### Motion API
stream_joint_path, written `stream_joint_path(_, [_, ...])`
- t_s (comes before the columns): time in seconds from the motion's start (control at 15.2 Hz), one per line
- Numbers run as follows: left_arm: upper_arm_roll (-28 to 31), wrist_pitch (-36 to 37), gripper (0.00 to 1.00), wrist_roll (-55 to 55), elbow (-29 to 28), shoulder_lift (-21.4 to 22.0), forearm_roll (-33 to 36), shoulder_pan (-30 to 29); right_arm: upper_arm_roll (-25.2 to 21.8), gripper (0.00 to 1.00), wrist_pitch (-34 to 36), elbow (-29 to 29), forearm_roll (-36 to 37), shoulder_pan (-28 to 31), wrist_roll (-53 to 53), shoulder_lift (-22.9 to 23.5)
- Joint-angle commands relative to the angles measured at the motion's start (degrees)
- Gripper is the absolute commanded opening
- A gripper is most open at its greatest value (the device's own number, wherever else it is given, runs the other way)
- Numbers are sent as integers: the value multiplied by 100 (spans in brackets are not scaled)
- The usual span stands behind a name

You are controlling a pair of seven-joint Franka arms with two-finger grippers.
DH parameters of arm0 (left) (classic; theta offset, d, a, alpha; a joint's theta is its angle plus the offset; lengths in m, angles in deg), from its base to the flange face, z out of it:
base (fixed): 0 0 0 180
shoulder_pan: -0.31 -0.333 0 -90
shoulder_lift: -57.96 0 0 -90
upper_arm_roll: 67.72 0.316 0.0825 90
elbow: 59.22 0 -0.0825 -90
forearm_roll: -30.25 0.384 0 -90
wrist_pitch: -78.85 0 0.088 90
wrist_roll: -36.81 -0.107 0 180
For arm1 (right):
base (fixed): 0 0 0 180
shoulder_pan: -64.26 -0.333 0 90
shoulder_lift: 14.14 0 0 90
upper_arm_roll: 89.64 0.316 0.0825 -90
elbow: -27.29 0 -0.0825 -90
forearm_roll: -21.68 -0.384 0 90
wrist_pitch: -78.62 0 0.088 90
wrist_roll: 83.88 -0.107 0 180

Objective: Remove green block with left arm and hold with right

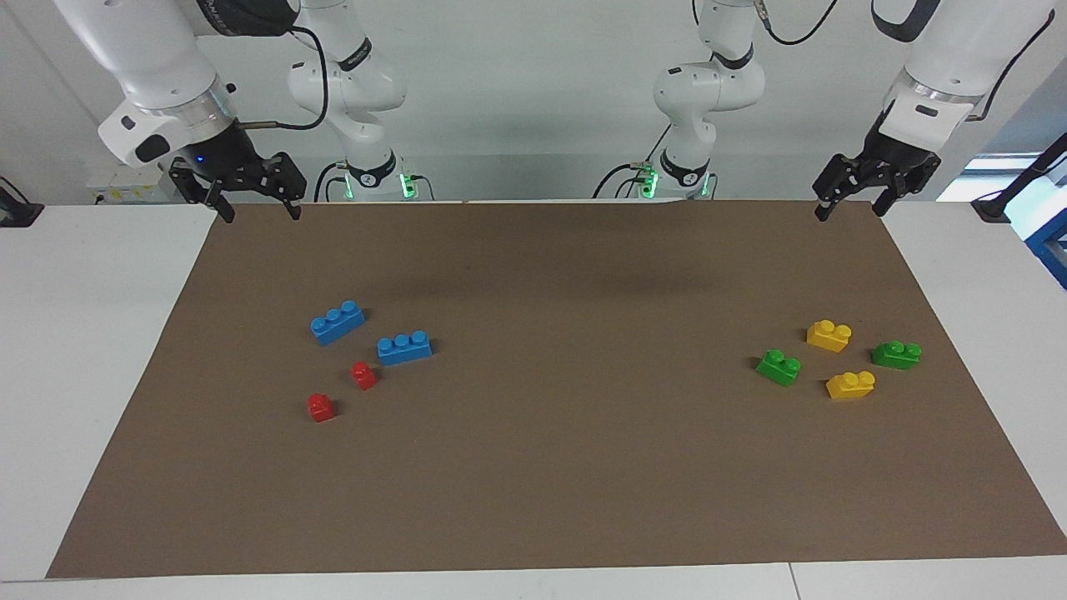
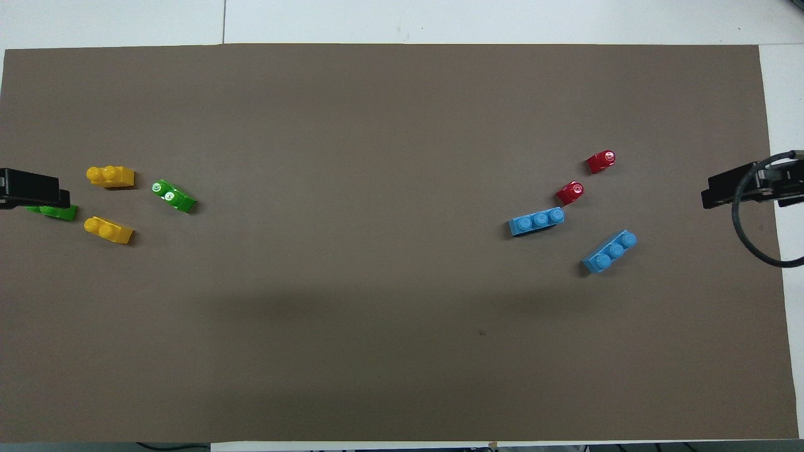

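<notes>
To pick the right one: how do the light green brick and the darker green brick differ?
The light green brick is a brighter green than the darker green brick. The light green brick lies closer to the middle of the table, the darker green brick closer to the left arm's end. Both have two studs.

A white table (image 1: pixel 100 350) filled the scene, its top made of panels with a thin seam showing along the edge farthest from the robots (image 2: pixel 224 22). A large brown mat (image 1: pixel 550 467) covered most of it, leaving white margins at both ends. A soft, broad shadow (image 1: pixel 533 279) lay across the mat on the robots' side. A pale grey-white wall (image 1: pixel 533 100) rose past the table, evenly lit, with no hard glare. At the left arm's end, a bright window-like patch (image 1: pixel 992 171) glowed, and something blue (image 1: pixel 1052 242) stood beside the table. At the right arm's end, a dark clamp-like object (image 1: pixel 18 212) sat at the table's edge.
</notes>
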Motion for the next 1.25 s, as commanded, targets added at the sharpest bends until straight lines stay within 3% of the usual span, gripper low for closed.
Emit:
stream_joint_path(0.0, [16, -3, 100, -47, -16, 34, 95, 12, -1, 100, -52, -40, 41, 74, 178, 33])
stream_joint_path(0.39, [24, 348, 100, -55, 10, 43, 95, -23, -1, 100, 27, -67, 85, 74, 169, 69])
stream_joint_path(1.18, [-2, 313, 100, -64, -8, 60, 227, 4, -19, 100, 54, -32, 111, 82, 160, 69])
